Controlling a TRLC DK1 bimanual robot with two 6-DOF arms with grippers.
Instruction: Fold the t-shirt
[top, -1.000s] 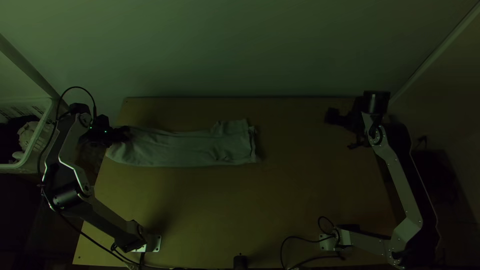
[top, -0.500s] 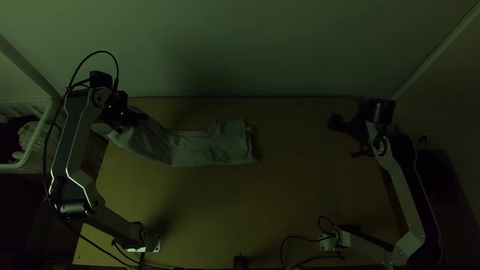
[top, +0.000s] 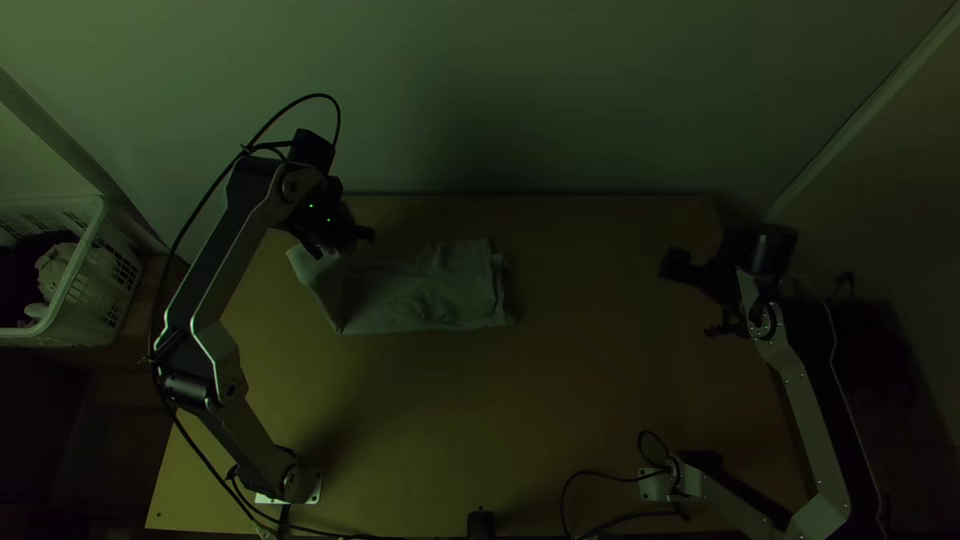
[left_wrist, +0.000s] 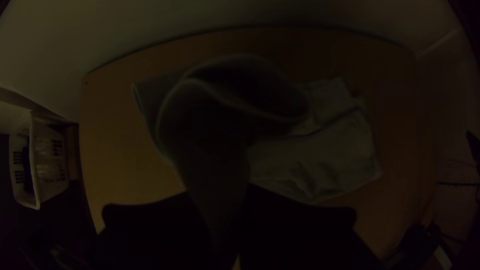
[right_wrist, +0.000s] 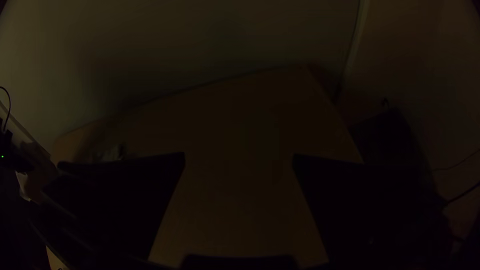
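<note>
at the far left, beside the table (top: 520, 420), there is one white plastic basket (top: 97, 215) with slotted sides; in it i can make out a dark bundle (top: 22, 262) and a pale, bunched one (top: 56, 270), though what they are i cannot tell. next come the first of two arms, the left one (top: 225, 235), with two small green lights near its wrist, and the left gripper (top: 343, 242), above the far left part of the table. in the left wrist view its two wide black fingers (left_wrist: 150, 230) are pressed close together, pinching one end of the t-shirt between them. there is one t-shirt (top: 425, 300), pale, on the far half of the table, left of the middle; its left part is lifted and curls over in a loop, while the rest lies as a narrow, folded stretch, wrinkled, with layered edges at its right end. farther right, at the table's near edge, stands one small black object (top: 480, 524). then comes the right gripper (top: 694, 297), over the table's far right part, its two fingers spread wide with a broad gap and nothing between them. the second arm, the right one (top: 810, 410), bends out past the table's right edge.
</note>
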